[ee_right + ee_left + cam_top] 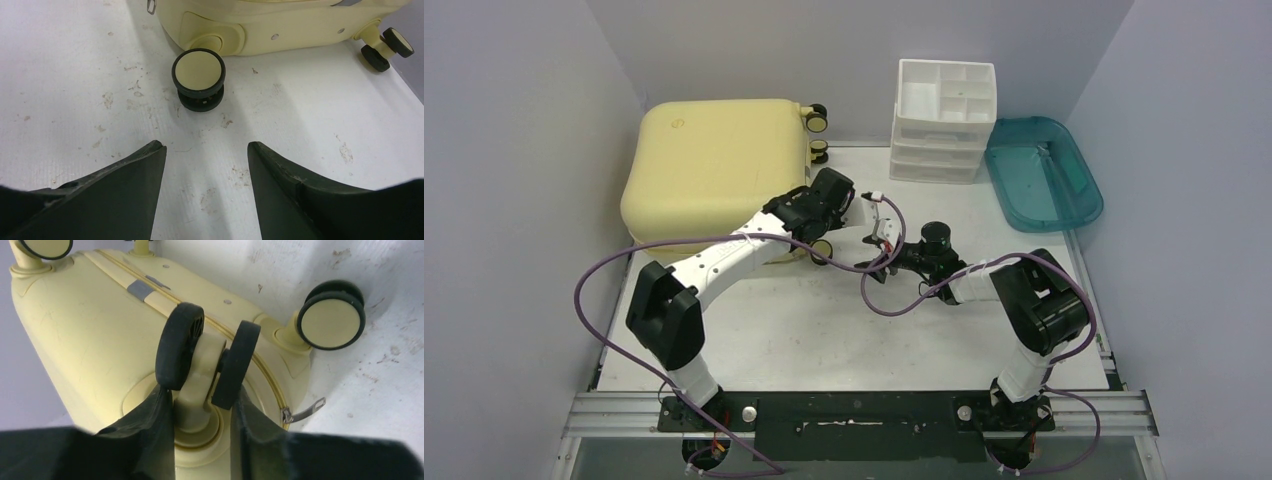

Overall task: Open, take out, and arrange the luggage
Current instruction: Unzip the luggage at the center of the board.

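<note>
White tabletop (824,330), scuffed and boxed in by pale grey walls, carries everything. Nearest the arm bases and short of the luggage (714,160), the right gripper (205,146) hovers low over bare table. Its fingers are spread wide with nothing between them, and it faces the luggage's lower caster (198,80), which rests on the table. Just past it, the left gripper (202,390) sits at the luggage's near right corner. Its fingers (150,435) press close on either side of the upper caster (205,355), so it reads as a pinch on that caster's stem.

The luggage lies on its side at the far left of the table, close to the left wall. It is shut: the zip runs closed along the seam, and the zipper pull (302,410) hangs by the lower corner. What it holds is hidden.

The main risk, as I judge it, is that a caster swivels, so a pull on it could twist the grip loose. A pull could also drag the whole shell instead of opening it. With the zip closed, no tug there will part the halves.

To the right of the luggage, at the far edge, stands the white drawer organizer (936,150). Its top compartments look empty and its lower drawers are closed. Farther right of the luggage, the teal tray (1064,175) looks empty.
</note>
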Robot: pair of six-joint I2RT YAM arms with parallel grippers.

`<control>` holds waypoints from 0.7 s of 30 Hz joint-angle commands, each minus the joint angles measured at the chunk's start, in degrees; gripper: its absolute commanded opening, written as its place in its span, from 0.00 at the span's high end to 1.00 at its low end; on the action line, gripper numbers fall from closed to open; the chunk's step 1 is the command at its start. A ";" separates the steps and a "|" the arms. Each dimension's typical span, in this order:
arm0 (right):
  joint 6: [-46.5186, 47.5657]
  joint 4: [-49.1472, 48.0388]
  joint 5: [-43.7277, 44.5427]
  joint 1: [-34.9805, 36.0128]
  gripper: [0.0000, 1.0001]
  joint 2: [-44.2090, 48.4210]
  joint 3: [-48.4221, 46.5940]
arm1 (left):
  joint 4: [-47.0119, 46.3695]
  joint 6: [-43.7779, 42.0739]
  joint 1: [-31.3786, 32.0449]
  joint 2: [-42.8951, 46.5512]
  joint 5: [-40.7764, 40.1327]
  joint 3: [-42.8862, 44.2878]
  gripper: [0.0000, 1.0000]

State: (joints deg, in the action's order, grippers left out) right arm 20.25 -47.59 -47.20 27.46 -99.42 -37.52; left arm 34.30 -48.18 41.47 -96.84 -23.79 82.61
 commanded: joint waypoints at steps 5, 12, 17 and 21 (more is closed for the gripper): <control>0.93 -3.56 -0.49 0.49 0.39 2.88 -0.41 | 0.23 2.86 1.12 -6.54 -2.44 6.90 1.00; 5.07 -3.21 5.55 5.12 0.39 2.00 -0.72 | -6.41 12.70 3.17 -8.00 -6.75 13.44 1.00; 5.20 -4.96 20.31 10.81 0.40 -0.05 -3.39 | -4.51 20.33 3.53 -7.03 0.90 17.97 1.00; 7.76 -5.36 30.52 15.32 0.40 -2.10 -6.05 | -2.96 23.22 3.53 -6.41 5.76 18.77 1.00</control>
State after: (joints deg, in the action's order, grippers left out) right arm 25.10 -48.47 -29.43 39.55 -100.27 -39.86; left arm 37.41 -33.26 43.16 -105.67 -27.59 95.70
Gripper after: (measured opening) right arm 0.600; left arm 0.417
